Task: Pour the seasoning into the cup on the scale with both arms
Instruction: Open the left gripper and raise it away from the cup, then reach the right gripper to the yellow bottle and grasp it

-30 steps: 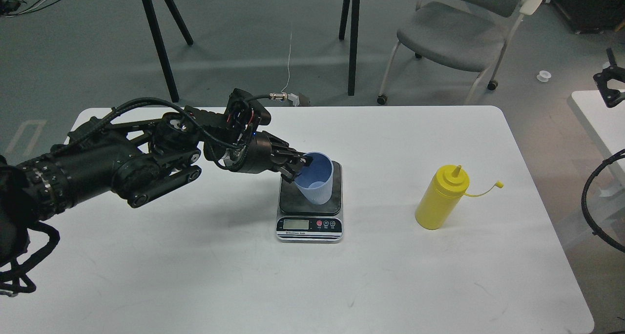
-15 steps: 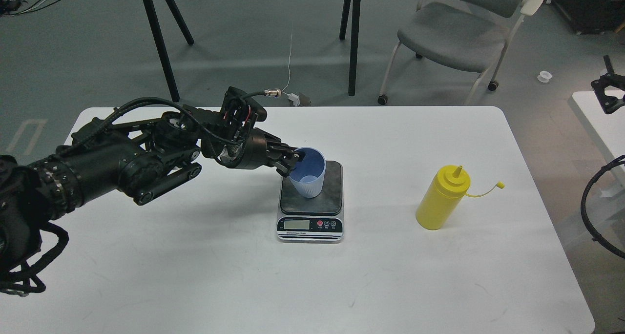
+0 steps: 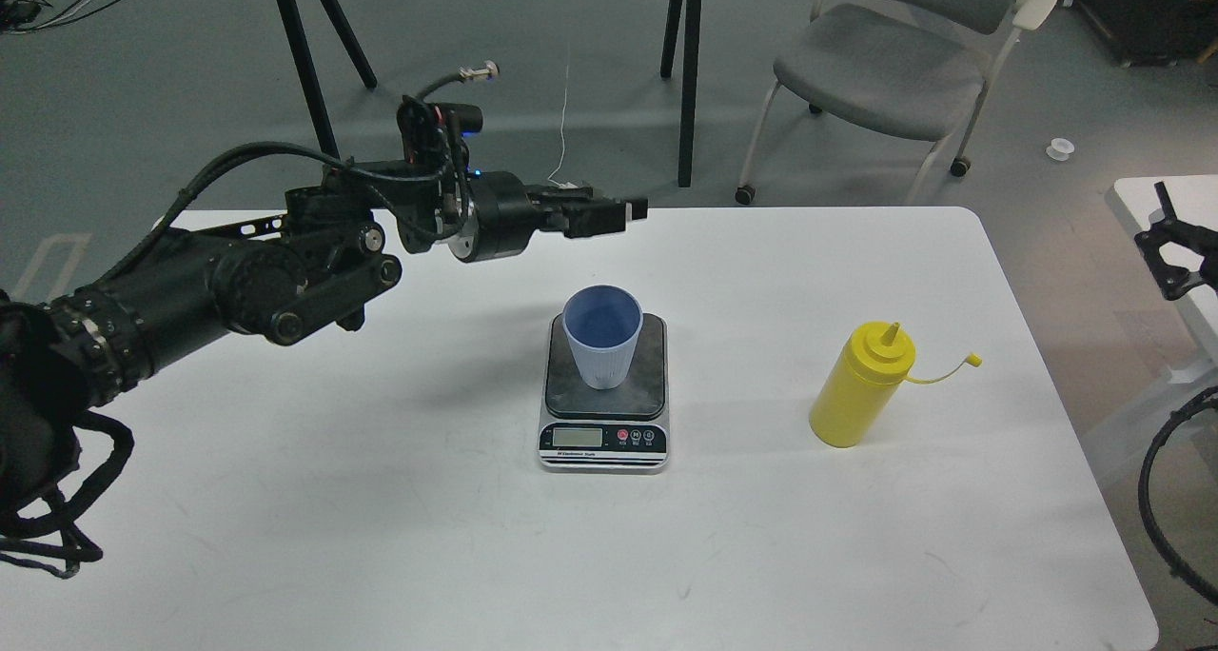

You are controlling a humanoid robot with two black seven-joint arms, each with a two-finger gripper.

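Observation:
The light blue ribbed cup (image 3: 601, 337) stands upright on the dark plate of the scale (image 3: 647, 384), towards its back left. My left gripper (image 3: 623, 215) is raised above and behind the cup, apart from it, open and empty, pointing right. The yellow seasoning bottle (image 3: 859, 387) stands upright on the table to the right of the scale, nozzle uncapped, its cap hanging on the tether to the right. My right gripper (image 3: 1168, 251) shows small and dark at the right edge, far from the bottle; its fingers cannot be told apart.
The white table (image 3: 381, 499) bears only the scale and bottle. Beyond its far edge are black table legs (image 3: 687, 80) and a grey chair (image 3: 885, 61). A second white table (image 3: 1166, 223) stands at the right edge.
My left gripper has let go of the cup and risen up and back. The cup, tilted in the grip before, now stands upright on the scale. The right gripper has dropped a little.

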